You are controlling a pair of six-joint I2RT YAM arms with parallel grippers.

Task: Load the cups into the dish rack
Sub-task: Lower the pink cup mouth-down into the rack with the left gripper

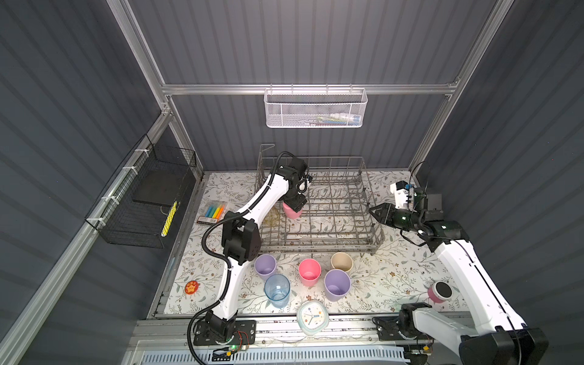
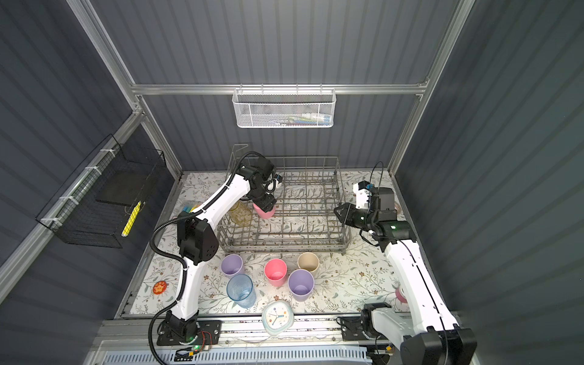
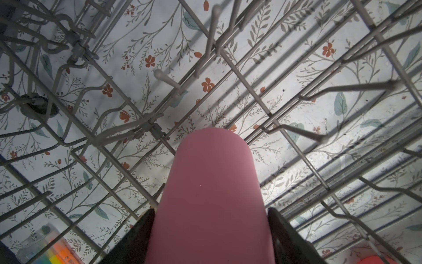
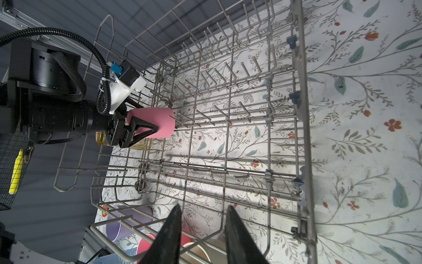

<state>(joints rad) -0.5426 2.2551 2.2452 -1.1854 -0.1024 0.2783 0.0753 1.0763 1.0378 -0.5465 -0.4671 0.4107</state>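
A pink cup [image 1: 292,213] [image 3: 214,182] stands upside down among the tines at the left of the grey dish rack [image 1: 376,234] [image 4: 301,114]. My left gripper [image 1: 295,205] [image 3: 210,209] straddles it from above, open, with a thin gap at one finger. Beside it in the rack stands a yellowish glass [image 2: 240,213]. In front of the rack, upright on the table, are two lilac cups [image 1: 265,266] [image 1: 337,284], a blue cup [image 1: 277,290], a second pink cup [image 1: 309,271] and a beige cup [image 1: 341,262]. My right gripper [image 1: 373,210] [image 4: 203,206] hovers open and empty at the rack's right side.
A clock [image 1: 313,317] lies at the front edge. A pink cylinder with a black end [image 1: 440,292] stands near the right arm. A highlighter pack [image 1: 215,212] and an orange disc [image 1: 192,287] lie at the left. A white mesh basket [image 1: 316,109] and a black wire basket [image 1: 142,202] hang on the walls.
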